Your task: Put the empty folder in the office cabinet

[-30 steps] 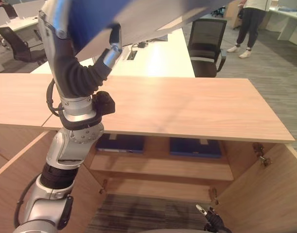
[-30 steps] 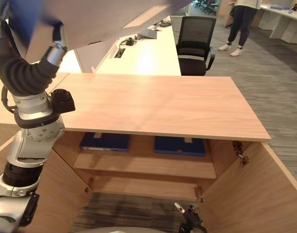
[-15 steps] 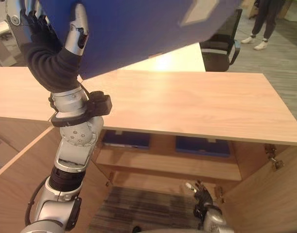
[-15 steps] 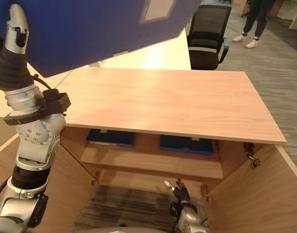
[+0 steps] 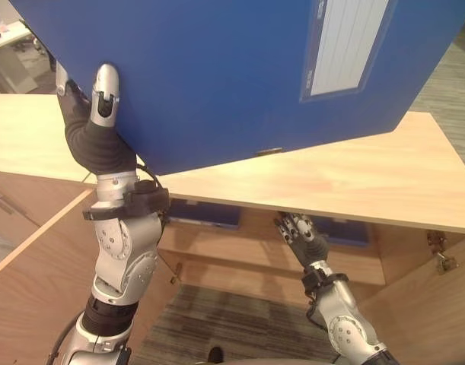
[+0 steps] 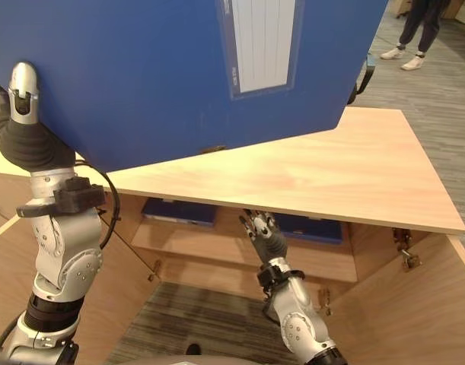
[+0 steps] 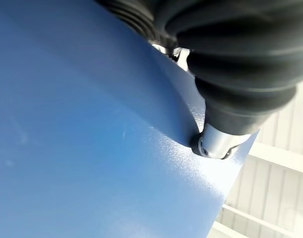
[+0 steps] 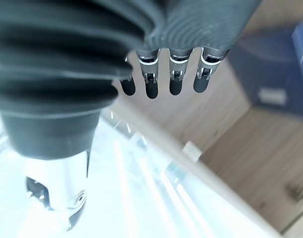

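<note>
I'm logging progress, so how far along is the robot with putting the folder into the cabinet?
Done: the wooden office cabinet stands with its doors open, and two flat blue folders already lie on its shelf. In hand: the left hand holds the big blue folder raised above the cabinet top; the right hand, fingers straight, reaches up below it. Left: lowering it onto the shelf.

The folder [image 5: 217,68] was deep blue, with a pale, faintly lined label [image 5: 346,42] framed in lighter blue. The cabinet [image 5: 354,175] was light wood-grain tan. Two more blue folders [image 6: 179,211] lay on its shelf. The carpet [image 6: 209,331] was grey with darker streaks.
</note>
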`<state>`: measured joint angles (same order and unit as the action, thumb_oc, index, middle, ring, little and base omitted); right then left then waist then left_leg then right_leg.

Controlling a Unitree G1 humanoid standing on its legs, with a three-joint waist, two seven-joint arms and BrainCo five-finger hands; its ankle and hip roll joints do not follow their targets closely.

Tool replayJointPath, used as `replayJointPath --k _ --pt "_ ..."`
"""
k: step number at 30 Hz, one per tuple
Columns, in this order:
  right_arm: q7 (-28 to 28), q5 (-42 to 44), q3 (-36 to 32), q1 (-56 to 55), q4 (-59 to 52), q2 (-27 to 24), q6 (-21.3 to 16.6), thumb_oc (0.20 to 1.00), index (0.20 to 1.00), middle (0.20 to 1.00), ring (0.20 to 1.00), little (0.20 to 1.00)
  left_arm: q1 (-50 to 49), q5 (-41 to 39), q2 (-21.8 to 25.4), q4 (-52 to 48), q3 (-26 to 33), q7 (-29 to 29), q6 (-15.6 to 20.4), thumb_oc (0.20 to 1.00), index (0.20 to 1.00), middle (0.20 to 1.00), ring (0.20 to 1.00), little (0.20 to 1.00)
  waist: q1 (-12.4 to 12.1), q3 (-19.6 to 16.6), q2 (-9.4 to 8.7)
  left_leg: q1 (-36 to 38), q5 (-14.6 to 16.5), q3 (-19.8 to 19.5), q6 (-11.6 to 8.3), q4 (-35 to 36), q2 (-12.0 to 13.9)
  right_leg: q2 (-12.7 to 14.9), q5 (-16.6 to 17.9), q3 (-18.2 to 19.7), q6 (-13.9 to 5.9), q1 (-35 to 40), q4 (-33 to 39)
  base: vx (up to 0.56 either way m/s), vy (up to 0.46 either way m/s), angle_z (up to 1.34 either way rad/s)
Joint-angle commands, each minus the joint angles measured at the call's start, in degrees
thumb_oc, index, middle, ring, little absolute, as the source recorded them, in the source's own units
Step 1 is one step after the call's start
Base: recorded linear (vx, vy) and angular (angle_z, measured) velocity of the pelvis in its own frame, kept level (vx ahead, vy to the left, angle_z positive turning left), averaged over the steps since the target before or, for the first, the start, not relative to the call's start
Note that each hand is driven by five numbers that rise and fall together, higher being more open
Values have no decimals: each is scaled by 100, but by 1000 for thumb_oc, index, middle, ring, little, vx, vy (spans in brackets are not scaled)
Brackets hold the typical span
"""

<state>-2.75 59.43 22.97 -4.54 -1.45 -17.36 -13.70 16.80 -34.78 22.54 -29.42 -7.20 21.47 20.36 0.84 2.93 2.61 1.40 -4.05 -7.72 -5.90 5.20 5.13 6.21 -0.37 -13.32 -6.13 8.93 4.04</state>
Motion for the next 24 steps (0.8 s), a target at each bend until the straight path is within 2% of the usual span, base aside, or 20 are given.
replayJointPath --k 1,6,13,15,18,19,20,24 --pt "-339 241 261 445 -835 126 -366 1000 1000 1000 1000 1000 74 -331 139 -185 96 -109 168 200 200 200 200 200 -163 -104 -151 346 378 230 -181 -20 501 604 -173 194 -553 -559 -787 0 0 0" --pt "-337 405 360 865 -1467 108 -520 1000 1000 1000 1000 1000 -214 -525 34 -294 24 -197 82 200 200 200 200 200 -189 -118 -178 342 386 247 -166 -20 505 606 -164 228 -546 -541 -750 0 0 0" --pt "-293 353 525 1079 -1432 137 -521 1000 1000 1000 1000 1000 -264 -597 -3 -277 -61 -228 70 200 200 200 200 200 -210 -117 -193 341 380 258 -157 -20 502 607 -159 229 -542 -545 -741 0 0 0" --pt "-276 75 673 1015 -989 48 -305 1000 1000 1000 1000 1000 -252 -638 7 -236 -82 -315 78 200 200 200 200 200 -233 -113 -200 368 438 262 -165 -20 510 609 -214 211 -547 -488 -732 0 0 0" --pt "-206 -1035 849 949 39 -180 259 1000 1000 1000 1000 1000 -148 -627 18 -144 -118 -476 39 200 200 200 200 200 -279 -102 -223 345 437 229 -166 -20 500 605 -230 174 -538 -466 -738 0 0 0" --pt "-209 -1043 846 958 48 -175 256 1000 1000 1000 1000 1000 -140 -628 17 -142 -118 -480 41 200 200 200 200 200 -276 -91 -224 314 375 220 -161 -20 490 612 -171 173 -532 -495 -738 -16 -13 5" --pt "-318 -1145 974 992 763 -154 524 1000 1000 1000 1000 1000 -23 -585 -31 -86 -183 -553 1 200 200 200 200 200 -317 -87 -239 349 437 198 -170 -20 502 601 -233 158 -536 -438 -727 -13 -12 6" --pt "-489 -1602 1157 1300 1015 -359 744 1000 1000 1000 1000 1000 83 -557 -35 -43 -246 -650 -57 200 200 200 200 200 -364 -77 -262 336 429 176 -172 -20 501 599 -233 127 -535 -427 -716 4 -7 3"
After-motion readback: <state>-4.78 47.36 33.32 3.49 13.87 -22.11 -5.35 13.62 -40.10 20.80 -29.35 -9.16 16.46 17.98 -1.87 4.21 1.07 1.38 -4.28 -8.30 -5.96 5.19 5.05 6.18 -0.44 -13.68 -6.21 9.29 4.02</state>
